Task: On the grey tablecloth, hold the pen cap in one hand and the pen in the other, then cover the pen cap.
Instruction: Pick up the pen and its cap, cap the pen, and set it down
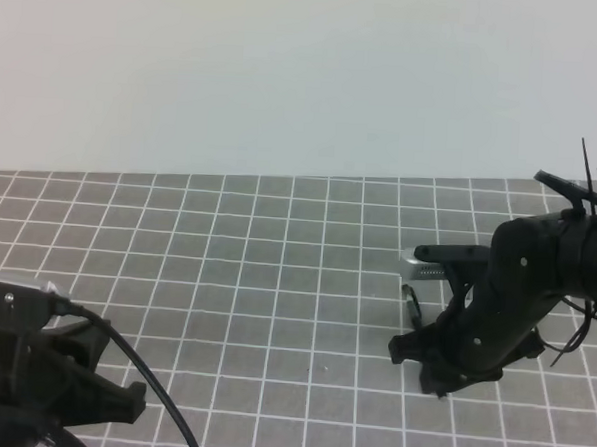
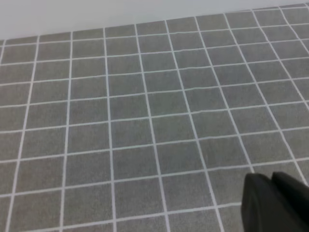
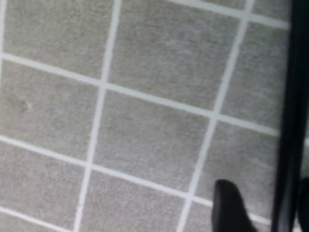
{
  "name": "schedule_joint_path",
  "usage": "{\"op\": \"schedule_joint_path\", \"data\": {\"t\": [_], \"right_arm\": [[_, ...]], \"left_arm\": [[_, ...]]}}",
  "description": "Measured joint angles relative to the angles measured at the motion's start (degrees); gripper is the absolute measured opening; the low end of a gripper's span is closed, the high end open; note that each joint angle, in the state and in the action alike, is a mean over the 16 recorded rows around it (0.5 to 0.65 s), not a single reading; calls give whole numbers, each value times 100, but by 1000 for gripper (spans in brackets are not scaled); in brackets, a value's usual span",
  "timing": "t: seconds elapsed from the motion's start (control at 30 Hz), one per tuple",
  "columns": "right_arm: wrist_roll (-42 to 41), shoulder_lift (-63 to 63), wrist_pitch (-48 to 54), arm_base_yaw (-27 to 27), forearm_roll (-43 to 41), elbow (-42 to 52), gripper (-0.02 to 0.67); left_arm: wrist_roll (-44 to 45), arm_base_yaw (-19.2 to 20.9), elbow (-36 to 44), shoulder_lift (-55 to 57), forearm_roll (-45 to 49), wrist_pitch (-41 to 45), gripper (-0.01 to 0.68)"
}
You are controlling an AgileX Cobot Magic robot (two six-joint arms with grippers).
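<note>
The pen (image 1: 412,302) is a slim black stick lying on the grey tablecloth (image 1: 275,282), under my right gripper (image 1: 416,365), between its fingers. In the right wrist view the pen (image 3: 286,121) runs as a long black bar up the right edge. That gripper (image 3: 264,212) is open, with a strip of cloth showing between its left fingertip (image 3: 228,208) and the pen. My left gripper (image 1: 119,399) sits low at the near left corner. Its fingers (image 2: 260,200) are pressed together in the left wrist view, shut with nothing between them. No separate pen cap shows in any view.
The gridded cloth covers the whole table up to a pale wall (image 1: 306,74) at the back. A black cable (image 1: 141,370) loops off the left arm near the front edge. The right arm's body and loose cable ties (image 1: 585,198) fill the right side.
</note>
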Motion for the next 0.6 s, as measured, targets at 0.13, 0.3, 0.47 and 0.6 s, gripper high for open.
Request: {"op": "schedule_joint_path", "data": {"t": [0.13, 0.3, 0.47, 0.6], "right_arm": [[-22, -148, 93, 0, -19, -35, 338], [-33, -584, 213, 0, -52, -77, 351], [-114, -1314, 395, 0, -57, -93, 239], [-216, -2040, 632, 0, -27, -93, 141]], "left_arm": [[4, 0, 0, 0, 0, 2, 1], [32, 0, 0, 0, 0, 2, 1], [59, 0, 0, 0, 0, 2, 1], [81, 0, 0, 0, 0, 2, 1]]}}
